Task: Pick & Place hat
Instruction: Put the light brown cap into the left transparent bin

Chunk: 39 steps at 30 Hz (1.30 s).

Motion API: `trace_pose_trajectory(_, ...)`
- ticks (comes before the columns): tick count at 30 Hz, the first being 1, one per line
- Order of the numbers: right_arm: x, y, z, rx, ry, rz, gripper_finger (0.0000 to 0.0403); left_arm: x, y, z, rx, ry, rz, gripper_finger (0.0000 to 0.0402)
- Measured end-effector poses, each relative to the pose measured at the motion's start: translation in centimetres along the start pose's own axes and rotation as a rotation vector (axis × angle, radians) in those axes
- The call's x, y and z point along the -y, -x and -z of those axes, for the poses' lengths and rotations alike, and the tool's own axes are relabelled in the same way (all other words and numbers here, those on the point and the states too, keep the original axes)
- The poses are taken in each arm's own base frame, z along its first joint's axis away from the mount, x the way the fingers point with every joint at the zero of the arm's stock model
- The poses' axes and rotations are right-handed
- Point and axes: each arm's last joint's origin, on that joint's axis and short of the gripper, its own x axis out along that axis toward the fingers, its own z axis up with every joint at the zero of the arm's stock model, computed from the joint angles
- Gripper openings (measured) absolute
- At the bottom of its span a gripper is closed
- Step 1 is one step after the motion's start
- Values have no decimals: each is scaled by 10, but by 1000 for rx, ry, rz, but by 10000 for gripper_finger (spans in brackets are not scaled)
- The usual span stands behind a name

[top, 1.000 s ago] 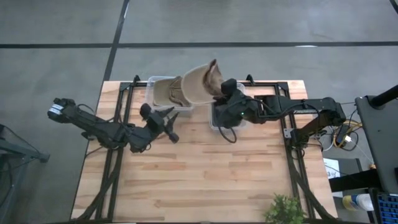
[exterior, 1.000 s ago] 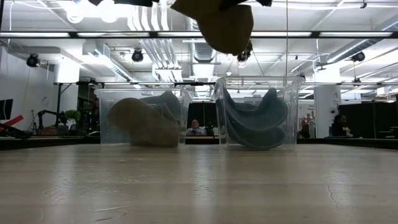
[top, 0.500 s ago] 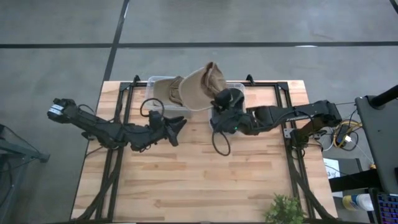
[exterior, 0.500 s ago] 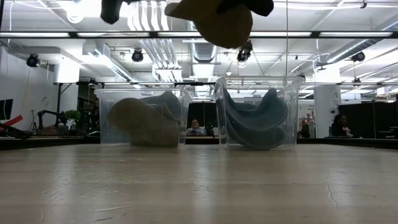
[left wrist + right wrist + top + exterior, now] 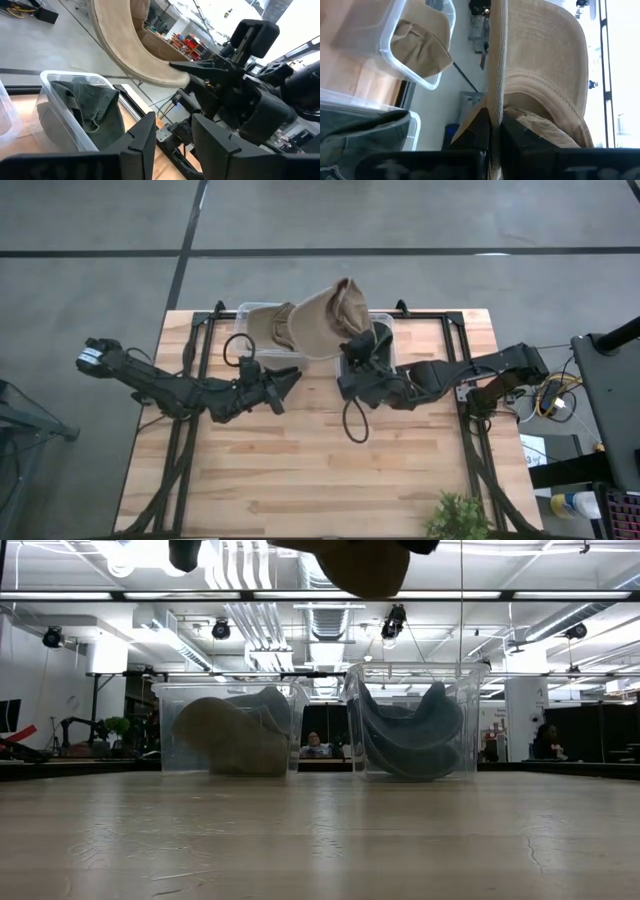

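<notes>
A tan hat (image 5: 315, 325) is held high over the table's far edge, above two clear bins; only its underside (image 5: 365, 570) shows at the top of the low view. My right gripper (image 5: 352, 338) is shut on it. My left gripper (image 5: 290, 377) hangs open just left of the hat, raised off the table, its fingers (image 5: 147, 135) pointing toward the hat (image 5: 120, 50) and the right arm. The left bin (image 5: 243, 310) holds tan hats, the right bin (image 5: 388, 320) dark green ones. My right gripper (image 5: 496, 127) pinches the hat's brim (image 5: 496, 95) between its two fingers, the brim showing edge-on in the wrist view. The fingers come at it from the table's near side. The hat is lifted clear, its crown (image 5: 545, 60) standing out beyond the fingers.
The two bins (image 5: 230, 730) (image 5: 405, 720) stand side by side at the far edge. Bare wood fills the table's middle and near part. A small plant (image 5: 455, 515) sits at the near right corner. People show far off in the room behind.
My left gripper has moved right toward the hat and stopped beside it. My right wrist has drawn back toward the near edge with the hat, so less of it shows in the low view.
</notes>
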Motion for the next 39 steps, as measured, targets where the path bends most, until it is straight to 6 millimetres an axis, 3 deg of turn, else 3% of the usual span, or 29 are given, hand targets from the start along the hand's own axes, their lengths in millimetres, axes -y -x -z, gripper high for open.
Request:
trace_pose_trajectory(13, 0, 24, -15, 72, -19, 50, 12, 3, 0, -4, 32, 28, 22, 119)
trace_pose_trajectory(39, -3, 29, -18, 57, -47, 77, 12, 8, -2, -13, 71, 91, 94, 119)
